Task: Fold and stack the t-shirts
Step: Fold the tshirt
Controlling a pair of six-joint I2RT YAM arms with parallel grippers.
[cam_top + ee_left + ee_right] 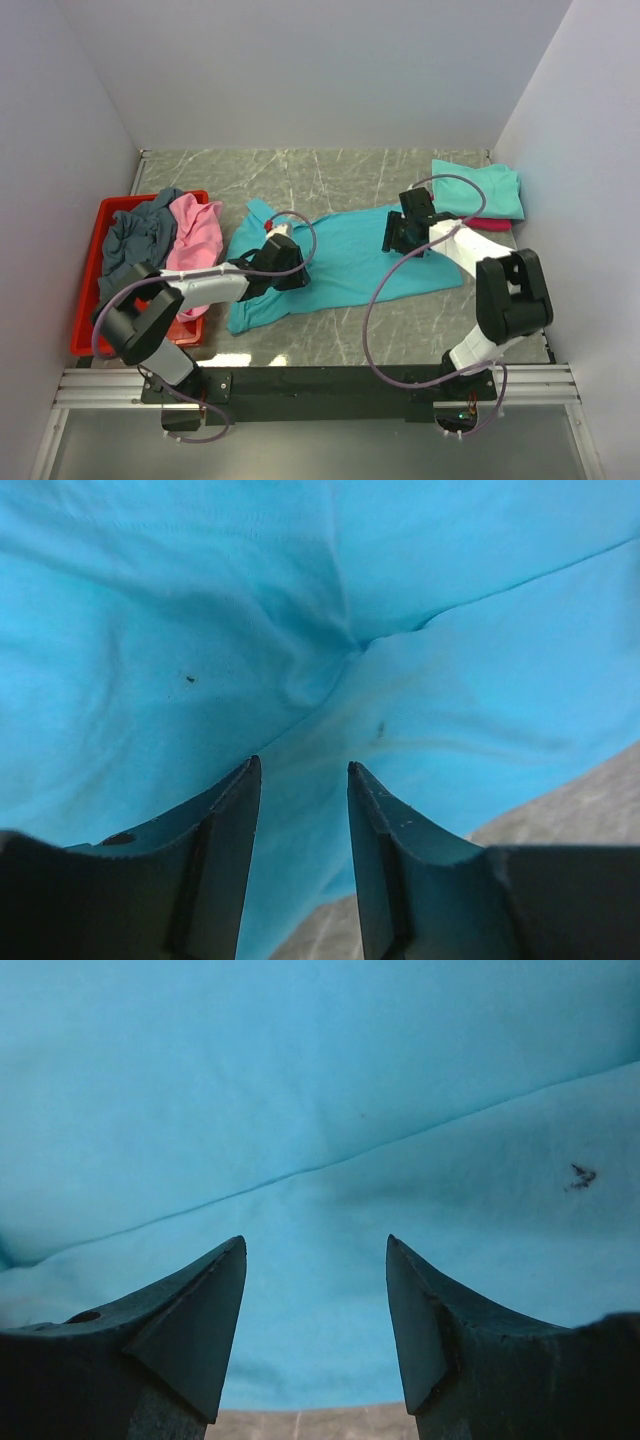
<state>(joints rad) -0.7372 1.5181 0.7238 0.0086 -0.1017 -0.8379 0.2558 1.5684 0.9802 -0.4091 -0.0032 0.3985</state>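
Left gripper (300,865) jaws partly apart, right gripper (315,1330) jaws wider, neither clearly pinching anything. Turquoise t-shirt (350,262) lies directly under both, spread on table (330,175), long axis left-right. Left gripper over its left end, right gripper near its right end.

Robot lab cell — white walls (300,70), marbled table (330,170).

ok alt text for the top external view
A turquoise t-shirt lies spread on a grey table, the left end effector and right end effector above it. A red tray at left holds a grey shirt and a pink shirt; a mint-green shirt lies folded far right.
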